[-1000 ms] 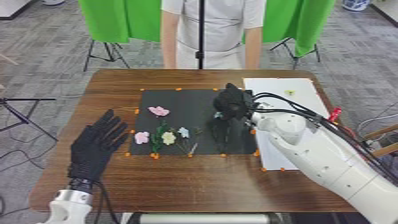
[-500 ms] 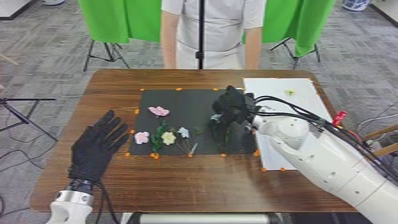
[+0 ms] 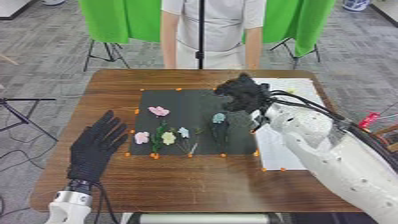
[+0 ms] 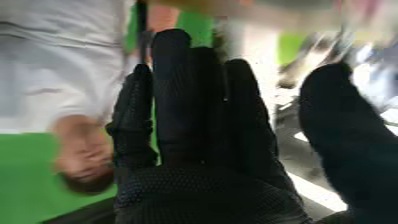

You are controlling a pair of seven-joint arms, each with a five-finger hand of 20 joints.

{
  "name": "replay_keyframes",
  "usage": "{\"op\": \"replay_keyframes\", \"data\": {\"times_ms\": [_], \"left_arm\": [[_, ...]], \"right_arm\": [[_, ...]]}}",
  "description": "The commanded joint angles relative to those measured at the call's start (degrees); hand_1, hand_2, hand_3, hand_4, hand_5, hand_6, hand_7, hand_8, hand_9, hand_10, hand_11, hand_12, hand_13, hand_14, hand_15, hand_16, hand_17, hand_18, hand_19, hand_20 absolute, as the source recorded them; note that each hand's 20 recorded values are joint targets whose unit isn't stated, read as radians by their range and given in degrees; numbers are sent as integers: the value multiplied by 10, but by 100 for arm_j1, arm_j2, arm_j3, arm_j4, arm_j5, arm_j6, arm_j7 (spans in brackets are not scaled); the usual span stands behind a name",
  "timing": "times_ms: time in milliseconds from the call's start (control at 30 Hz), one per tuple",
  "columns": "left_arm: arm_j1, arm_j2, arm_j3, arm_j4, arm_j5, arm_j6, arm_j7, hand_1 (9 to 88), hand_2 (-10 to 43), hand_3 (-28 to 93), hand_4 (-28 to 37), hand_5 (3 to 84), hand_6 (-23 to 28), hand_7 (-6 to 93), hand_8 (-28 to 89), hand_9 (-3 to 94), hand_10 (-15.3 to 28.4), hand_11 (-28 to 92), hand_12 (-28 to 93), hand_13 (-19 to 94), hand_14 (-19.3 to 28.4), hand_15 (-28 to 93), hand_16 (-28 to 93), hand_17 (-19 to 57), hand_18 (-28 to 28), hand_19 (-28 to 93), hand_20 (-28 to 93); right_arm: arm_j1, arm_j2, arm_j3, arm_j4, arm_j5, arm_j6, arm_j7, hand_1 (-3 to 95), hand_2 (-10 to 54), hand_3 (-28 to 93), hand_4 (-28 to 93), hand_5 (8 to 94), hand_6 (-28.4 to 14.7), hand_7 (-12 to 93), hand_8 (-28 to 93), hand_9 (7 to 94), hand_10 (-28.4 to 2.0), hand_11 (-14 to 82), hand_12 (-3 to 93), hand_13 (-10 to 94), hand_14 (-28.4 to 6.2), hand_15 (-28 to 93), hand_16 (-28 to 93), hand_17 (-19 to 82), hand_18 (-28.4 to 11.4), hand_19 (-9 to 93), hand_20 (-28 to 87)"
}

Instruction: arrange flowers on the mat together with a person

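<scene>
A: Which item is serving as the reference?

B: The black mat [image 3: 191, 102] is serving. It is lying on the brown table [image 3: 178, 185], with orange markers [image 3: 223, 155] marking its edges.

A: State the right hand's position and setting.

B: The right hand [image 3: 244, 94] is hovering at the mat's far right corner, crossing that edge. It is standing wide: its fingers [image 4: 178, 100] are extending straight, and its thumb [image 4: 342, 115] is standing well apart. I am seeing nothing in its grasp.

A: And the left hand?

B: The left hand [image 3: 93, 150] is occupying the area just beside the mat's left edge, its fingers spreading straight and open. A narrow strip of wood is separating the two.

A: Locate the flowers.

B: A blue flower [image 3: 218, 118] is lying on the mat's right half, its stem pointing toward the near edge. On the left half, an upper pink flower [image 3: 158, 111], a lower pink flower [image 3: 141, 137], a yellow flower [image 3: 169, 137] and a small pale flower [image 3: 184, 132] are forming a group.

A: Room for moving?

B: The mat's far middle part is offering open room. A white sheet [image 3: 275, 155] is bordering the mat's right edge.
</scene>
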Motion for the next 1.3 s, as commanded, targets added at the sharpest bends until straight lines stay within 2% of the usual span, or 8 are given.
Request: {"op": "replay_keyframes", "data": {"times_ms": [33, 133, 300, 467, 700, 900, 1233, 1300], "left_arm": [[218, -22, -86, -192, 118, 135, 25, 240, -26, 699, -253, 315, 37, 137, -75, 243, 113, 132, 175, 201, 134, 166, 50, -112, 215, 396, 97], [303, -25, -100, -342, 522, 286, 86, 241, -25, 698, -253, 313, 35, 136, -75, 242, 113, 131, 175, 201, 134, 166, 50, -112, 215, 396, 98], [352, -83, -131, -399, 630, 208, 95, 242, -26, 697, -251, 293, 28, 140, -77, 232, 108, 127, 175, 196, 131, 161, 50, -112, 214, 395, 96], [528, -50, -123, -442, 589, 403, 124, 234, -28, 700, -260, 298, 31, 143, -78, 230, 108, 126, 178, 188, 129, 157, 53, -115, 213, 393, 95], [539, 132, -18, -424, 551, 644, 303, 240, -34, 702, -256, 286, 27, 142, -78, 209, 101, 121, 183, 168, 120, 139, 58, -121, 209, 385, 94], [347, 135, 106, -307, 514, 580, 366, 249, -35, 699, -249, 283, 25, 149, -80, 207, 100, 122, 188, 171, 120, 138, 66, -119, 209, 388, 98], [363, 217, 40, -311, 517, 660, 295, 251, -34, 698, -245, 281, 24, 156, -85, 207, 100, 124, 189, 174, 120, 143, 67, -118, 210, 389, 99], [253, 325, 46, -247, 550, 586, 444, 252, -34, 697, -245, 281, 24, 157, -85, 207, 100, 124, 189, 173, 120, 144, 66, -118, 210, 389, 99]], "right_arm": [[-2292, 60, 3102, -1738, 4253, -988, 1017, 205, 81, 893, -220, 431, -39, 228, -129, 447, -137, 259, 233, 396, -118, 461, 158, 143, -205, 649, 433], [-3412, 254, 4002, -2034, 6282, -615, 876, 196, 80, 853, -235, 398, -53, 189, -115, 399, -153, 213, 229, 347, -134, 387, 173, 123, -211, 580, 378], [-4995, -426, 5100, -2620, 6632, -312, 810, 139, 51, 802, -240, 378, -62, 130, -89, 367, -160, 126, 224, 319, -148, 250, 211, 108, -215, 486, 282], [-5689, -1239, 5500, -2894, 7357, -394, 1227, 134, 24, 803, -237, 351, -55, 96, -76, 339, -152, 65, 223, 286, -144, 101, 294, 76, -217, 403, 239], [-5679, -1383, 5703, -3016, 7032, -396, 1097, 135, 14, 802, -236, 324, -56, 90, -70, 308, -152, 47, 227, 260, -140, 49, 327, 35, -220, 370, 224], [-5601, -1389, 5696, -2927, 7100, -338, 971, 137, 3, 810, -234, 329, -58, 118, -71, 312, -152, 80, 252, 270, -136, 60, 355, 29, -223, 396, 238], [-5710, -1505, 5392, -2888, 6983, 109, 657, 146, -5, 821, -238, 346, -58, 157, -81, 324, -151, 107, 251, 283, -131, 113, 345, 31, -227, 430, 258], [-5689, -1540, 5320, -2864, 6931, 119, 499, 145, -5, 824, -239, 348, -58, 169, -85, 327, -154, 116, 253, 286, -130, 124, 339, 33, -228, 437, 262]]}}
